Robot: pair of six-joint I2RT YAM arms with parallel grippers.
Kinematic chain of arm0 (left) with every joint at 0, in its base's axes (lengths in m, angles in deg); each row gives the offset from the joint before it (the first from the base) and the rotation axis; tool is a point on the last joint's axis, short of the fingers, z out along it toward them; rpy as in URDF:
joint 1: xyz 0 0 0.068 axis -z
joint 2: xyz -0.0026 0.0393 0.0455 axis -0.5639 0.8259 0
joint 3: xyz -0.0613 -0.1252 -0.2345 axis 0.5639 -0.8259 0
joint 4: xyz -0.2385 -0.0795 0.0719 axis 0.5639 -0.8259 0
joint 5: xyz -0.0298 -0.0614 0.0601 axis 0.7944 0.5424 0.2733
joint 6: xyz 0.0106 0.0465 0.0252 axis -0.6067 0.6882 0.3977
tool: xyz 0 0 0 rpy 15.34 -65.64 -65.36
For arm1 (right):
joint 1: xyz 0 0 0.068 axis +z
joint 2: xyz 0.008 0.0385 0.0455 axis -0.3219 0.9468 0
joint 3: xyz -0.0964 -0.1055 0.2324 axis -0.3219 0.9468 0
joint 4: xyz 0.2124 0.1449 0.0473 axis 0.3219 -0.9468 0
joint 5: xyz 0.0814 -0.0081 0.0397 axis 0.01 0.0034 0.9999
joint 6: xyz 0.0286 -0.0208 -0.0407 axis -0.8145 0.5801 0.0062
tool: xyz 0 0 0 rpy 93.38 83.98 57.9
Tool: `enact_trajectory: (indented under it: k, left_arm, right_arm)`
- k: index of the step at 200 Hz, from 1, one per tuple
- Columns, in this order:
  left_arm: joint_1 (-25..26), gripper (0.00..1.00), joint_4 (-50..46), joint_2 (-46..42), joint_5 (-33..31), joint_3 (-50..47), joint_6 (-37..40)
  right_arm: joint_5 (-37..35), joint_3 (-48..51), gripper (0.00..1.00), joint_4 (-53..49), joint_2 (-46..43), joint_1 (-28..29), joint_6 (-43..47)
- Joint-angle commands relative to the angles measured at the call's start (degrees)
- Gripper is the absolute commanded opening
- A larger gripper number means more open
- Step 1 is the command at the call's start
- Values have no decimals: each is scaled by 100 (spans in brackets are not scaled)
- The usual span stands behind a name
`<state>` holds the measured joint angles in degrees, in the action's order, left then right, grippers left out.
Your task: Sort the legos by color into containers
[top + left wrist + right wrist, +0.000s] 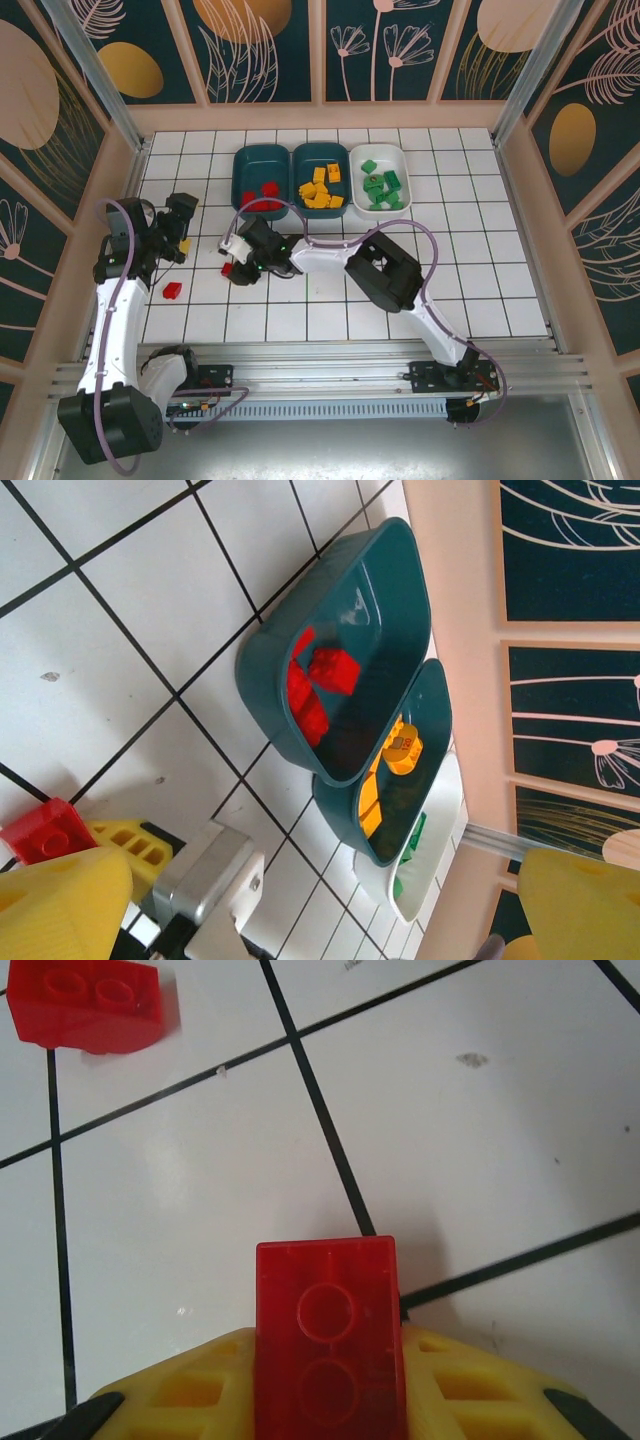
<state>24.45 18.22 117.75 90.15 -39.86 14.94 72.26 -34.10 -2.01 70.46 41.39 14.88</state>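
The whole counter (450,290) is viewed from above and behind the arm bases, facing down and forward. The containers (320,147) at its far side are shared with the left wrist view, which is taken lower, obliquely and nearer. The right wrist view is held very close over the tiles. The red lego (328,1350) framed there is probably the one seen mid-counter from above.

Red legos (333,668) in teal tray (264,685)
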Motion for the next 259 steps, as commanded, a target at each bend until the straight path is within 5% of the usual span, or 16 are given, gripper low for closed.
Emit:
enact_trajectory:
  k: [1,62,112,150,215,259]
  left_arm:
    - [-50,98,4,-96,-108,-30,103]
    - [-50,98,-74,-396,-748,-322,401]
    - [-59,99,295,-757,-713,-974,289]
    - [-57,98,563,-657,-521,-1425,331]
    - [-55,98,932,-483,-136,-1613,459]
    - [-58,99,811,-492,-86,-1745,558]
  right_arm:
    - [-368,391,16,491,-560,48,-314]
    - [-975,1169,16,730,-1717,-187,-684]
    - [-1423,1786,16,544,-2472,-1474,-1095]
    - [-1671,1539,16,-54,-2189,-2196,-1338]
    - [-1083,1233,16,40,-2070,-2254,-1618]
    - [-802,161,16,-81,-1201,-1937,-1759]
